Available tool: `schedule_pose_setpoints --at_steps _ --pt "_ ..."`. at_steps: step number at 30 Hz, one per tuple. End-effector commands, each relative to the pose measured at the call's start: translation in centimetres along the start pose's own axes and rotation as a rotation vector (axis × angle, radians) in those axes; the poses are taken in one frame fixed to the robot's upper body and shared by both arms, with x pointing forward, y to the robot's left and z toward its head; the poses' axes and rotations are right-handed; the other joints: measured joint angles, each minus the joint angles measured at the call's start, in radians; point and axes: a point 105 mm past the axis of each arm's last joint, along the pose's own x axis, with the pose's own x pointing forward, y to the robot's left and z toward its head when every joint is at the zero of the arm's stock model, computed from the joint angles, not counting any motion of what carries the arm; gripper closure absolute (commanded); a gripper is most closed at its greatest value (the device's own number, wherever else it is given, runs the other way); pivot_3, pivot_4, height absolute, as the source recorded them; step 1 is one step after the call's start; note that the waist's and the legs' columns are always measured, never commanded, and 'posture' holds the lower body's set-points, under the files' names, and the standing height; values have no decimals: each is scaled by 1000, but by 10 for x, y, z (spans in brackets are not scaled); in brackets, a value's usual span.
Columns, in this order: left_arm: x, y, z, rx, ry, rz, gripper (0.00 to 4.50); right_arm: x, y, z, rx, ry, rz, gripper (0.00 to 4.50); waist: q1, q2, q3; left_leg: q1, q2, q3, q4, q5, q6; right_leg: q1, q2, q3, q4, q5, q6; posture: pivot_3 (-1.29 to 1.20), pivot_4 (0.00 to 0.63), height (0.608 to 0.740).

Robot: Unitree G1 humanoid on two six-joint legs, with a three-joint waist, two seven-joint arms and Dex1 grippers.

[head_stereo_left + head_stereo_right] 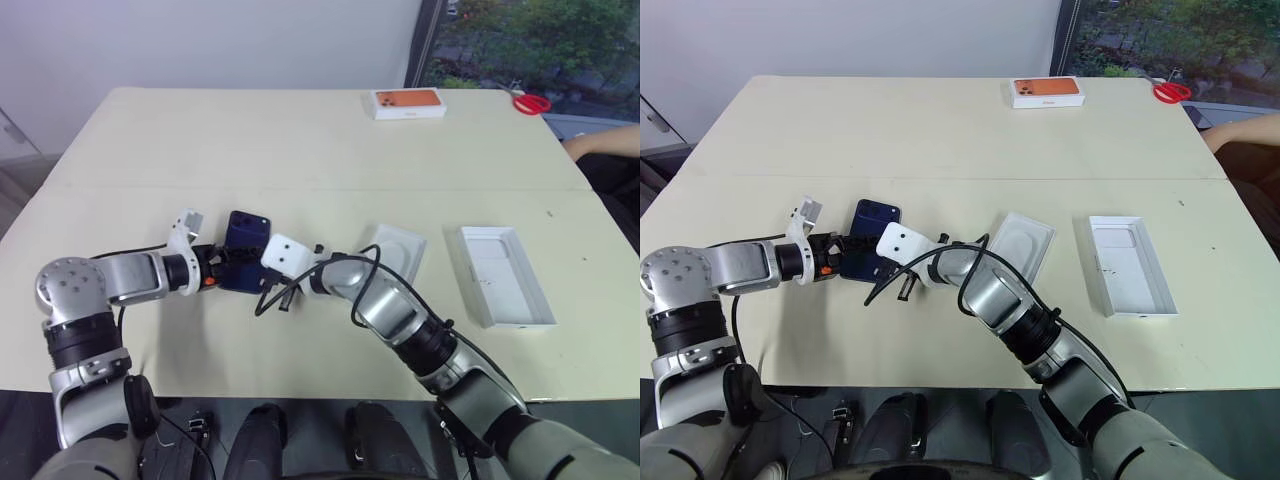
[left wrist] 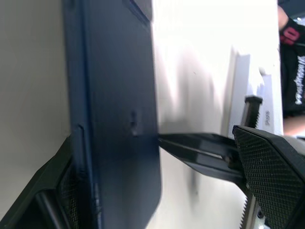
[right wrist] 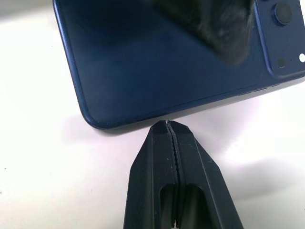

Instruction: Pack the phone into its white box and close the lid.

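Note:
The dark navy phone (image 1: 246,238) is on the table ahead of me, back up, its camera cluster at the far end; it looks tipped onto one long edge. My left gripper (image 1: 228,262) is open around it: one finger (image 2: 62,191) rests against the phone (image 2: 119,95), the other finger (image 2: 271,171) stands well apart. My right gripper (image 3: 167,125) is shut, with its tip at the phone's long edge (image 3: 157,62). The shallow white box (image 1: 398,248) lies to the right, partly behind my right arm. The lid (image 1: 503,275) lies further right, plain white inside facing up.
A white box with an orange phone picture (image 1: 408,103) sits at the table's far edge, with red scissors (image 1: 531,102) beside it. A person's arm (image 1: 605,140) rests at the far right. Black cables hang from my right wrist near the phone.

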Motion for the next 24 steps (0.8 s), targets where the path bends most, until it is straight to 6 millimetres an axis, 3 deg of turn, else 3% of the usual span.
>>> schedule_pose_setpoints --at_steps 1,5,11,20,23,24 --pt "-6 0 8 8 -26 16 21 -5 2 14 -26 -57 -4 4500 -3 0 0 0 0 0 0 0 0 0 0 0 0 0 0 0 150 740" --pt "-5 0 9 4 -30 12 21 -8 3 12 -20 -53 -5 4500 -6 0 0 0 0 0 0 0 0 0 0 0 0 0 0 0 150 740" --pt "-8 -2 14 5 -58 0 2760 -15 3 7 -13 -41 -18 4500 -7 -1 0 -1 0 0 -1 0 -1 -2 0 0 0 0 0 0 150 740" --pt "-13 -3 19 -7 -90 -20 2760 -33 -5 11 -26 -48 -42 4500 -7 -1 1 -1 0 0 -1 0 -1 -3 0 0 0 0 0 0 150 740" --pt "-14 -4 19 -10 -94 -26 3558 -42 -10 14 -26 -54 -56 4500 -7 -1 1 -1 0 0 -1 0 -1 -3 0 0 0 0 0 0 150 740" --pt "-14 -6 20 -5 -98 -37 4016 -46 -12 14 -24 -55 -64 4500 -7 -1 1 -1 0 0 -1 0 -1 -3 0 0 0 0 0 0 150 740"
